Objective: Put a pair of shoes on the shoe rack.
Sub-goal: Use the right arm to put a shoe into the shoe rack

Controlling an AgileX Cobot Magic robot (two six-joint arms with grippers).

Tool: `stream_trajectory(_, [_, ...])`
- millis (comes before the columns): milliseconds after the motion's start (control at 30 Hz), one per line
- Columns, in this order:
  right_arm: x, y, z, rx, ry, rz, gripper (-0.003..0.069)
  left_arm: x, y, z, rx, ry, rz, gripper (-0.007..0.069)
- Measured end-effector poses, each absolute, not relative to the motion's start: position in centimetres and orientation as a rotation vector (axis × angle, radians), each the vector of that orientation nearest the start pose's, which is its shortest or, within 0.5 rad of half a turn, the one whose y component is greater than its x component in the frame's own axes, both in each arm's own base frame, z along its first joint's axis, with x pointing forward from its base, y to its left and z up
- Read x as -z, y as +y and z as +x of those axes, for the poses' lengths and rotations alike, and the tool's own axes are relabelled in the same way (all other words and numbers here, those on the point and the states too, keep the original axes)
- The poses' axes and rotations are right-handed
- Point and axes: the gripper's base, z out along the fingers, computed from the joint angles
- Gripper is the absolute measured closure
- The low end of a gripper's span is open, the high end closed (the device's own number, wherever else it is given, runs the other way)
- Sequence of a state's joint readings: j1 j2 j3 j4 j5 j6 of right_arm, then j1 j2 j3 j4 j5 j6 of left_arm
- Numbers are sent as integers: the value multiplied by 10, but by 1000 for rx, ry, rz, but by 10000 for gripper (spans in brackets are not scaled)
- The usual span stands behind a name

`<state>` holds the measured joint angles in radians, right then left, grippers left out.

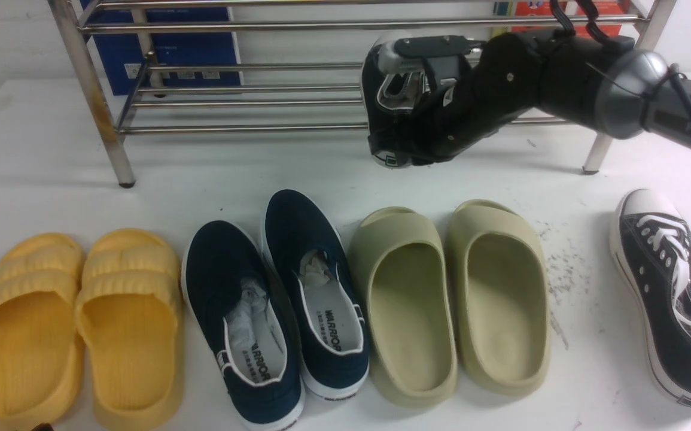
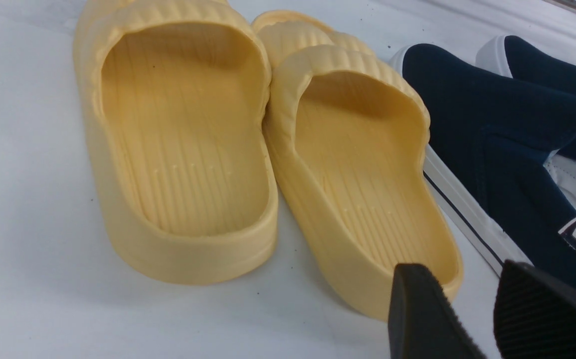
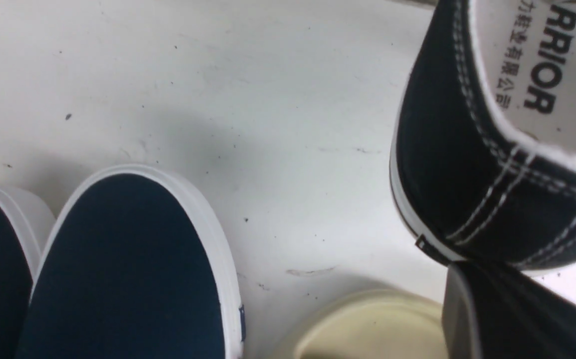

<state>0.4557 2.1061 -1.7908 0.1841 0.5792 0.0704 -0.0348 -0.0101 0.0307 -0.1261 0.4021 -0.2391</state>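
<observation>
One black canvas sneaker (image 1: 668,293) with white laces lies on the white table at the far right. The other black sneaker (image 1: 388,139) hangs heel down from my right gripper (image 1: 417,87), lifted off the table just in front of the steel shoe rack (image 1: 249,103). In the right wrist view one finger (image 3: 497,314) presses on that sneaker's heel collar (image 3: 447,164), with its white insole showing. My left gripper (image 2: 460,299) is open and empty, low over the table by the heel of a yellow slide. It is out of the front view.
In a row along the front stand a pair of yellow slides (image 1: 76,323), a pair of navy slip-ons (image 1: 273,299) and a pair of beige slides (image 1: 453,299). The rack's legs (image 1: 109,137) stand on the table behind them. Blue and red boxes sit behind the rack.
</observation>
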Motion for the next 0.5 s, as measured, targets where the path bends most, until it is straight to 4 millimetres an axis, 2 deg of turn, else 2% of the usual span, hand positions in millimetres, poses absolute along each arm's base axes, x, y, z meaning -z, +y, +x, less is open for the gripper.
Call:
stream_trajectory(367, [-249,224,439,-449,2338,-311,634,-168,-6,52,311,1896,-272,384])
stream_trajectory(500, [-251,217,444,-450,2317,-278,631,-168,-6,52,311,1896,-272,384])
